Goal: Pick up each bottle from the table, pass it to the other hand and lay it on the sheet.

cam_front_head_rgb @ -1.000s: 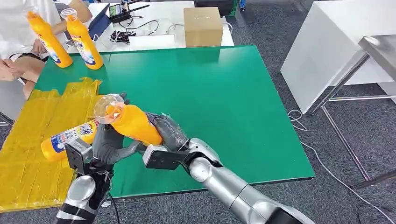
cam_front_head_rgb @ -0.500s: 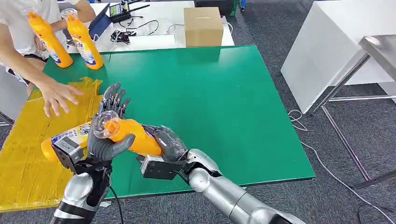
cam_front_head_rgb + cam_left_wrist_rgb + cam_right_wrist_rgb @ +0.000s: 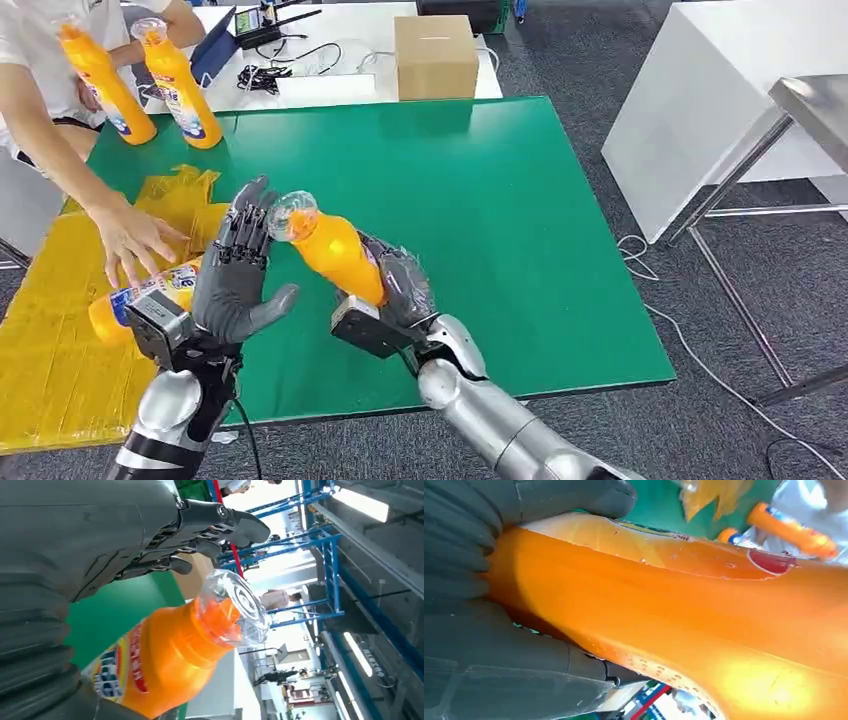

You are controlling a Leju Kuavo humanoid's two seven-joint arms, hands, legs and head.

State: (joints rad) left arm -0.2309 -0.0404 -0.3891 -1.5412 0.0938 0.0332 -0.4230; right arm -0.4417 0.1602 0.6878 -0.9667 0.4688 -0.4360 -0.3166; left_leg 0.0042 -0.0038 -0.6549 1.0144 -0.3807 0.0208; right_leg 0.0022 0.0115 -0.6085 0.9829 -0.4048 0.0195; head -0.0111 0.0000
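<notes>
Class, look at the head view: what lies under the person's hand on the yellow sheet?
A lying orange bottle on the yellow sheet. The person's hand rests near its upper end; the left hand covers that end.

Bright, even overhead light; wrist views blurred close up, ceiling lamps glaring.

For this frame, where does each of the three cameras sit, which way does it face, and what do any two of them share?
Head view: high on the body, facing forward and down at the green table; shows both silver arms, the spread left hand and the right hand.
Left wrist view: behind the left hand, looking past its fingers.
Right wrist view: behind the right hand, close on what it grips.
Shared: all three show the orange plastic bottle with a clear cap.
</notes>
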